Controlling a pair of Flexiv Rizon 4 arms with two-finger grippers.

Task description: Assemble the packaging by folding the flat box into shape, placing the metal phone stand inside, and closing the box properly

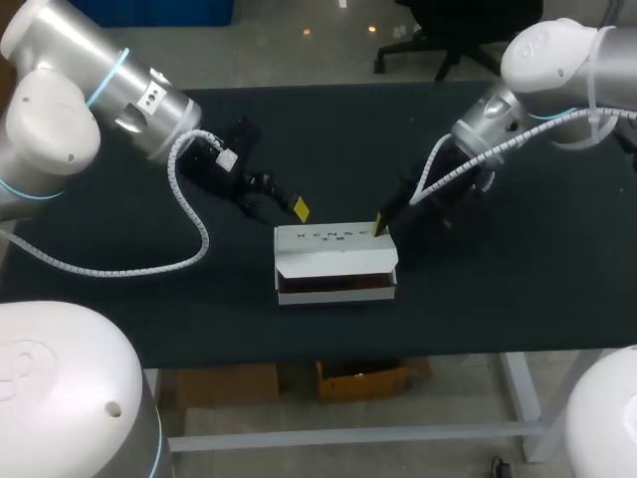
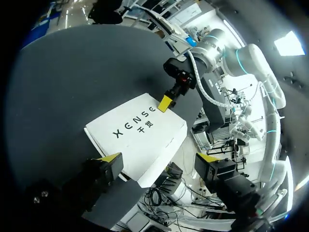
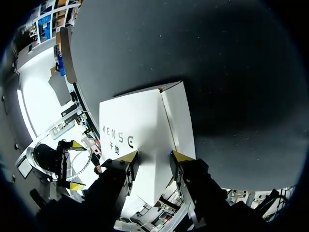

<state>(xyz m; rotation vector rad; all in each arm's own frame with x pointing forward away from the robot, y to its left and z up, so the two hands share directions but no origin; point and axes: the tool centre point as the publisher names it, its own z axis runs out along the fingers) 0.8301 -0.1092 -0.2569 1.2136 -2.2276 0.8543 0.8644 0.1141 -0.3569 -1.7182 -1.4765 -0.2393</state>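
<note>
Locate the left tool (image 2: 158,157) just behind the box's left rear corner. Its fingers are spread wide and pinch nothing, and one tip sits close to the box's edge. Read this as an approach: it is still moving in towards the lid, clear of the box.

The box (image 1: 336,239) stands folded into shape at the middle of the desk (image 1: 149,309), with the printed lid lowered on top. A dark gap runs along its front, so treat the lid as not yet tucked in. You cannot tell whether the stand is inside.

The right tool (image 3: 154,155) sits at the lid's right rear corner. Its fingers are apart and the box's fold edge runs between them. One tip appears to rest on the lid, probably pressing it down to set the crease.
</note>
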